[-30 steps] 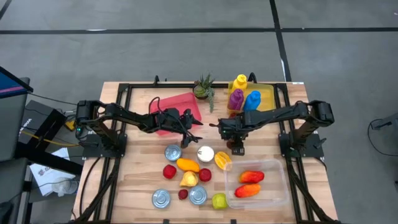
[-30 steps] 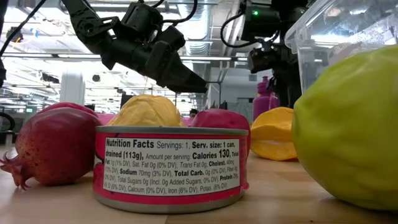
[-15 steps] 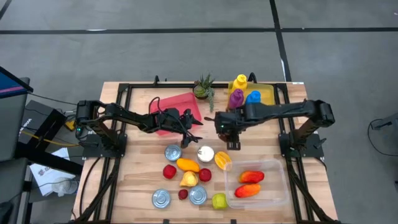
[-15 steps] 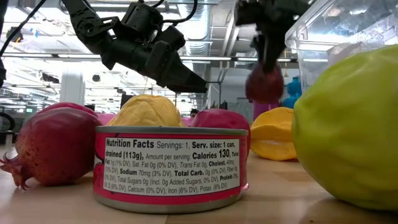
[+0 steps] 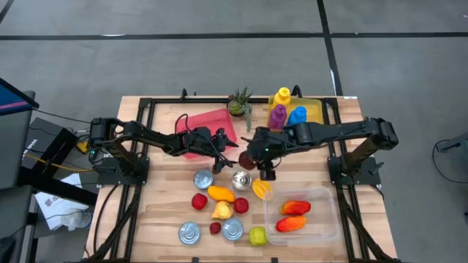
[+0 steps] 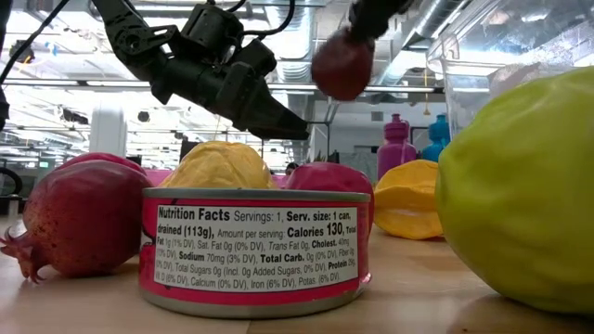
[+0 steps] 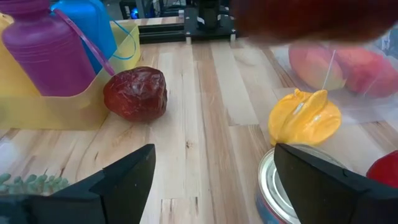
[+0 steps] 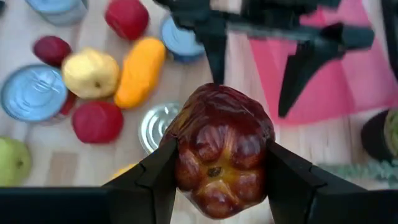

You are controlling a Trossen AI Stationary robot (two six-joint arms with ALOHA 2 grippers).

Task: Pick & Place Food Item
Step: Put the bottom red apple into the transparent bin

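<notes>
My right gripper [image 8: 221, 171] is shut on a dark red, wrinkled fruit [image 8: 221, 146], high above the middle of the table [image 5: 168, 212]. The low view shows that fruit [image 6: 343, 65] well above the table top. Just left of it, my left gripper [image 5: 231, 150] hangs open over the near edge of a pink plate [image 5: 208, 126], with nothing between its fingers [image 7: 124, 177]. A second dark red fruit [image 7: 135, 93] rests on the wood beside a yellow tray [image 7: 37, 106]. A clear container [image 5: 322, 219] with red and orange fruit stands near the front right. My right gripper pinches the dark red fruit between its two fingers, one on each opposite side [image 8: 264, 155]. The fingers slant down from the table's right side. The fruit is lifted clear of the table and everything on it.
Below the held fruit stand cans [image 5: 241, 180] [image 5: 203, 179] and loose fruit: an orange one [image 5: 221, 193], a yellow star-shaped one [image 5: 262, 188], red ones and a green one [image 5: 257, 236]. Bottles [image 5: 278, 115] fill the yellow tray at the back, beside a small plant [image 5: 239, 102].
My right gripper has risen with the dark red fruit, moved toward the table's left edge and tipped its wrist. The fruit now hangs much higher, close to my left gripper. My left arm has kept still.
</notes>
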